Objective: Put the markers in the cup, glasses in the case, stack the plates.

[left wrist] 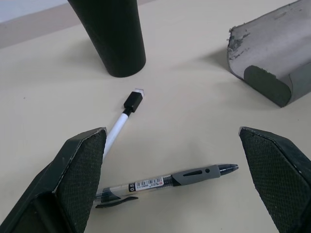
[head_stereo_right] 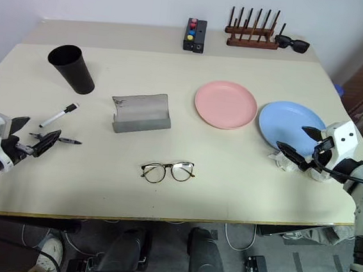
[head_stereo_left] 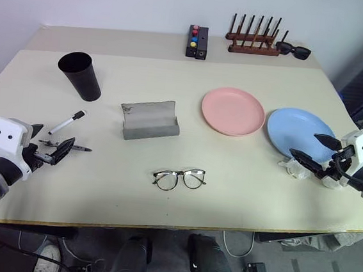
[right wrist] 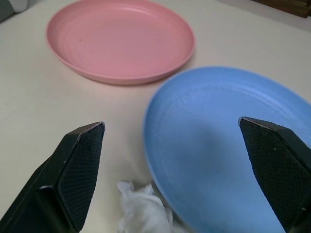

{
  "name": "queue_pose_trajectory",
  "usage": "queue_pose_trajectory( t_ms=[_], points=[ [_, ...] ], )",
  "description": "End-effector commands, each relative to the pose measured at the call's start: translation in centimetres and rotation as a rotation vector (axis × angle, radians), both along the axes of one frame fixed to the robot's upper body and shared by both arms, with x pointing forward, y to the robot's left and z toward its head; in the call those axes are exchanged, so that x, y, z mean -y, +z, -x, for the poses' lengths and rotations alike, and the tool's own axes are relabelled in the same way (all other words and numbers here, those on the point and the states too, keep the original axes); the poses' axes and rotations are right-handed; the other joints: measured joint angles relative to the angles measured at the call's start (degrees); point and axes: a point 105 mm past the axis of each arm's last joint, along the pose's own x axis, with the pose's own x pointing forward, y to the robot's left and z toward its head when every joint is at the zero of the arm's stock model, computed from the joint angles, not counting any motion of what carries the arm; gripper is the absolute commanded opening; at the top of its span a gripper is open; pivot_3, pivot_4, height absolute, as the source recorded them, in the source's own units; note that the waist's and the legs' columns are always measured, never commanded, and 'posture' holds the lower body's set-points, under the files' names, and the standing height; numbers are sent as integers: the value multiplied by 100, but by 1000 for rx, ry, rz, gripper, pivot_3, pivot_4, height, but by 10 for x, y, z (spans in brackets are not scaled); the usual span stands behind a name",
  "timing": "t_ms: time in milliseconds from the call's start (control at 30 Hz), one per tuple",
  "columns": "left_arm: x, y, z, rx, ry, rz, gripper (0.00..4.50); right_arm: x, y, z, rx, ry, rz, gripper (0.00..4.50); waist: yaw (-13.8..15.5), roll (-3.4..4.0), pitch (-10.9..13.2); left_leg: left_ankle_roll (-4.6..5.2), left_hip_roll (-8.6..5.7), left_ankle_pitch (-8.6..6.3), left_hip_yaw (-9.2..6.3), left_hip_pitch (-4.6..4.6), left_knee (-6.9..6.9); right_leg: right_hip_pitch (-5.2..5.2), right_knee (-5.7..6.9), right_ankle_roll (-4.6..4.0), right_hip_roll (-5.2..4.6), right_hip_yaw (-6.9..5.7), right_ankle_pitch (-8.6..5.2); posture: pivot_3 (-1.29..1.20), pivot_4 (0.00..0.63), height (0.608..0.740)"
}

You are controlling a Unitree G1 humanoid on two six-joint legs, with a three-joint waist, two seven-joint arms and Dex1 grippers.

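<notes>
1. The left gripper (head_stereo_left: 51, 144) hangs low over the table (head_stereo_left: 241, 180) at about 8 o'clock of the scene, its jaws spread wide and holding nothing.
2. Just ahead of its fingers lies the dark gel pen (left wrist: 167, 182), flat on the table; the white marker with a black cap (head_stereo_left: 67, 122) lies at 11 o'clock of that pen, close by but apart from it.
3. The black cup (head_stereo_left: 80, 75) stands upright at 10 o'clock of the table, beyond the white marker.
4. The grey glasses case (head_stereo_left: 149, 121) sits open near the centre, at 3 o'clock of the cup.
5. The clear-lens glasses (head_stereo_left: 179, 178) rest at 6 o'clock of the case, well apart from it.
6. The pink plate (head_stereo_left: 233, 111) lies at 3 o'clock of the case; the blue plate (head_stereo_left: 299, 132) lies just beside it at 4 o'clock, not stacked.
7. The right gripper (head_stereo_left: 313, 149) hovers over the blue plate's near rim, jaws spread wide and empty.
8. A crumpled white wad (right wrist: 143, 209) lies against the blue plate's near edge.
9. At 12 o'clock, along the far edge, are a black box with coloured buttons (head_stereo_left: 197, 42), a wooden peg rack (head_stereo_left: 254, 39) and black sunglasses (head_stereo_left: 294, 50).
</notes>
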Motion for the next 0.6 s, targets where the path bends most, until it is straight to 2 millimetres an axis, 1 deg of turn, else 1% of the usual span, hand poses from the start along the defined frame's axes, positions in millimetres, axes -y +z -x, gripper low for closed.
queue_pose_trajectory(
  t_ms=[33,133,267,367,533,600],
  points=[
    [3,13,3,44,-9,-20,4453,-5,13,-7,55,23,5,4500,1,0,0,0,0,0,0,0,0,0,0,0,0,0,0,0,150,735],
    [2,12,4,47,-3,-19,4453,-7,12,-10,54,29,3,4500,10,0,0,0,0,0,0,0,0,0,0,0,0,0,0,0,150,735],
    [4,15,3,53,-6,-17,4453,-12,14,-14,62,52,3,4500,18,0,0,0,-1,0,-1,-1,1,1,0,0,-1,0,1,0,150,735],
    [8,12,3,46,-17,-14,4453,-16,14,-13,66,62,3,4500,15,0,0,0,0,0,-1,-1,2,1,2,0,-1,0,1,0,150,735],
    [9,13,1,41,-25,-12,4453,-26,16,-10,75,89,0,4500,14,0,0,0,0,0,-1,-1,2,1,2,0,-1,0,1,0,150,735],
    [12,12,-3,32,-39,-18,4453,-35,15,-10,86,106,-13,4500,13,0,0,0,0,0,-1,-1,3,1,3,0,-1,0,1,0,150,735]
  ],
)
